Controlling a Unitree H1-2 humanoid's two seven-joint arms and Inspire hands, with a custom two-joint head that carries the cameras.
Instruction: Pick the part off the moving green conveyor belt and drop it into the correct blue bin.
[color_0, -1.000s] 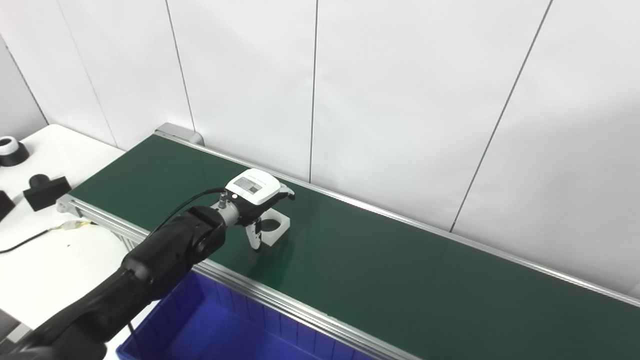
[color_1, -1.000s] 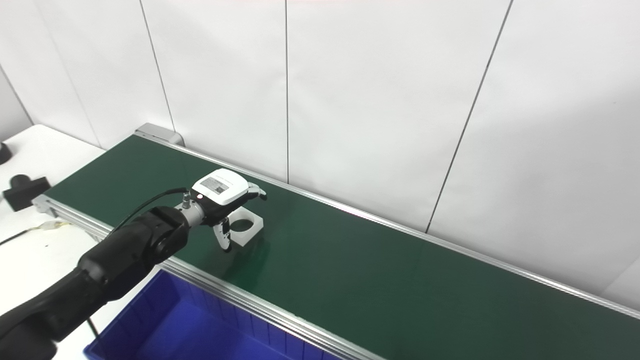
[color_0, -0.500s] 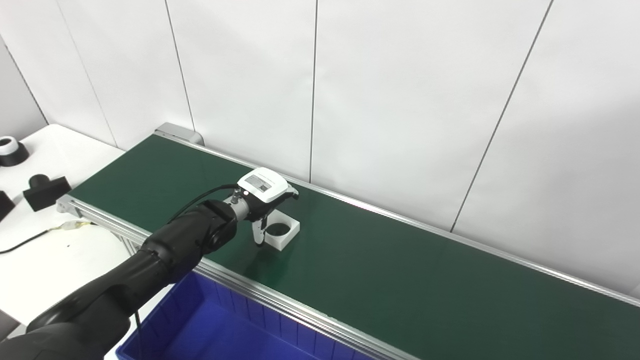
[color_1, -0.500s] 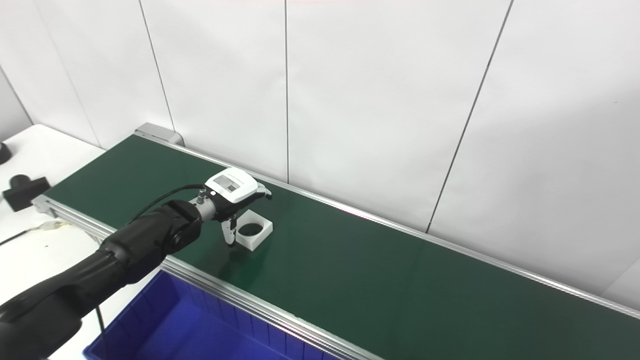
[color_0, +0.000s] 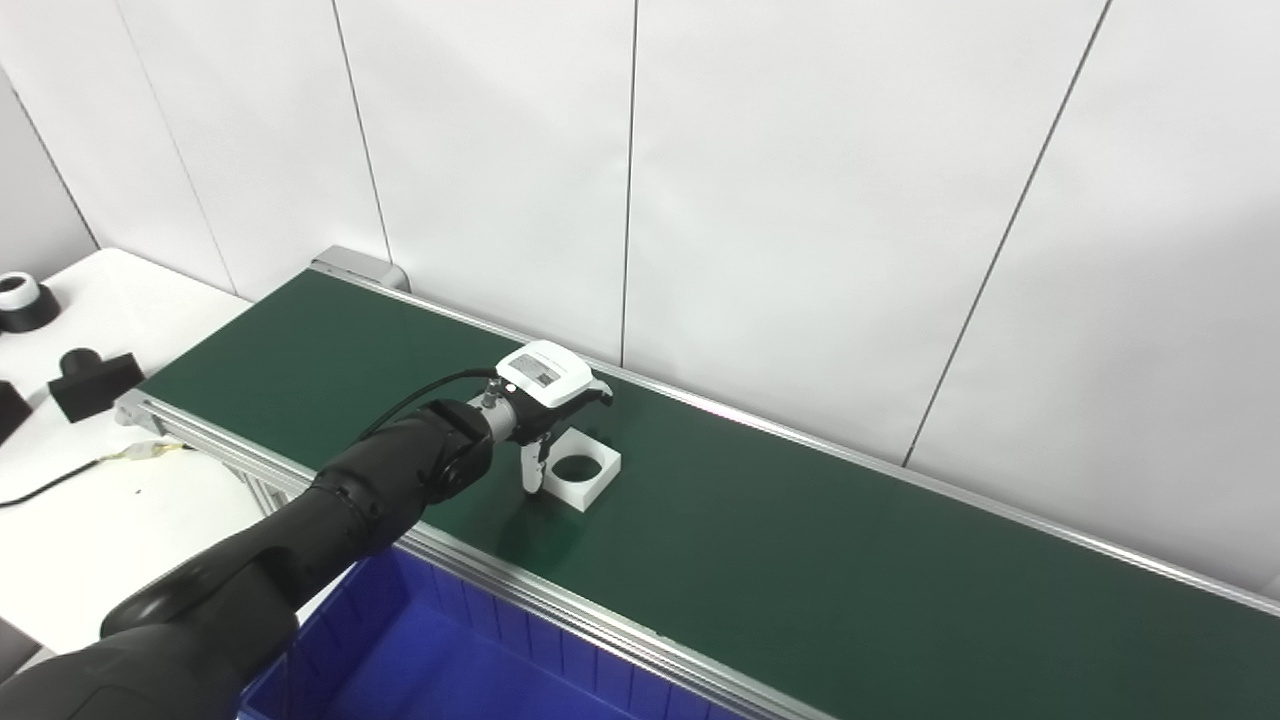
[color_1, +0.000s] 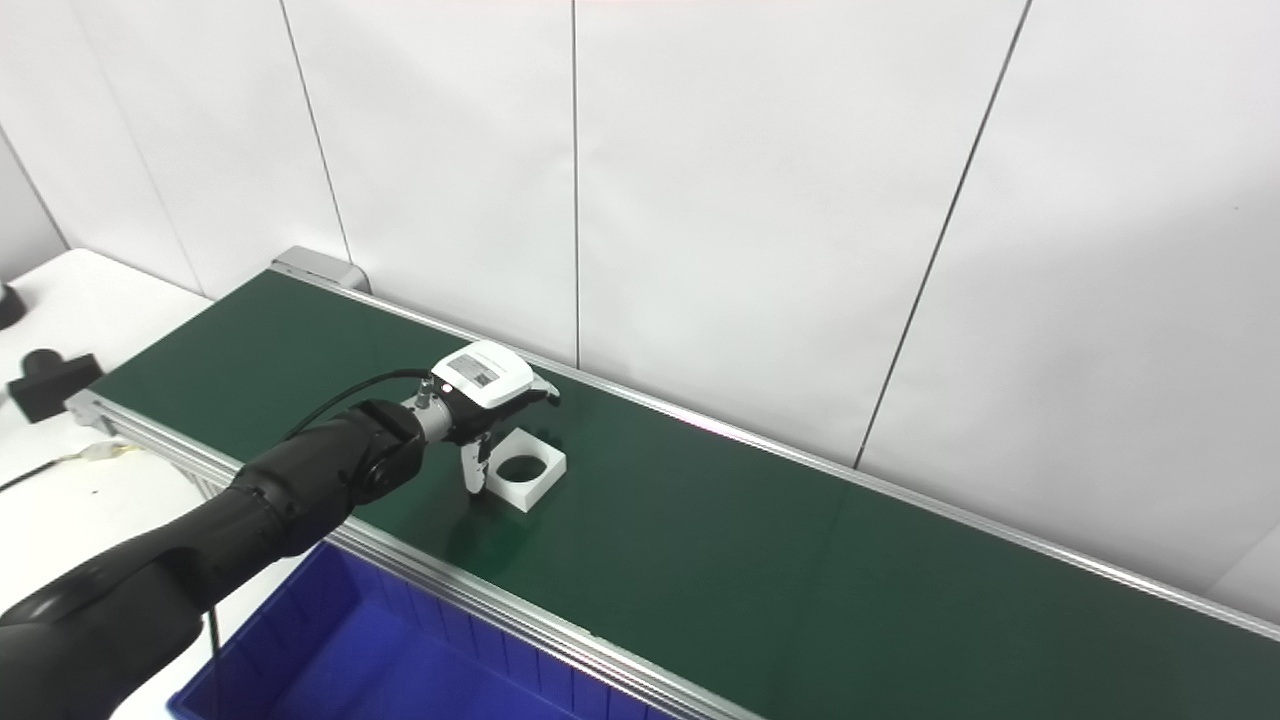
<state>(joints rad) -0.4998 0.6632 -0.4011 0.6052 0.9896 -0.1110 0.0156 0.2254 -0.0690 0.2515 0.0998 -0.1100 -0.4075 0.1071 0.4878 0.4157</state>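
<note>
A white square part with a round hole (color_0: 592, 492) lies flat on the green conveyor belt (color_0: 800, 560), near the middle of its left half. My left hand (color_0: 548, 385) reaches over the belt's near rail and hovers at the part's left side. Its thumb points down beside the part's near-left edge, and its fingers stretch over the far side. The fingers are apart and do not clasp the part (color_1: 532, 494). The left hand also shows in the right eye view (color_1: 487, 378). A blue bin (color_0: 450, 660) stands below the belt's near rail. My right hand is out of view.
A white table (color_0: 110, 530) at the left holds a black block (color_0: 90, 380), a black-and-white ring (color_0: 20, 300) and a cable (color_0: 60, 480). A white panelled wall runs close behind the belt. The belt's aluminium near rail (color_0: 560, 600) lies between the part and the bin.
The part has travelled to the right along the belt. My left hand has followed it to the right and farther out, staying at its left side with the thumb lowered.
</note>
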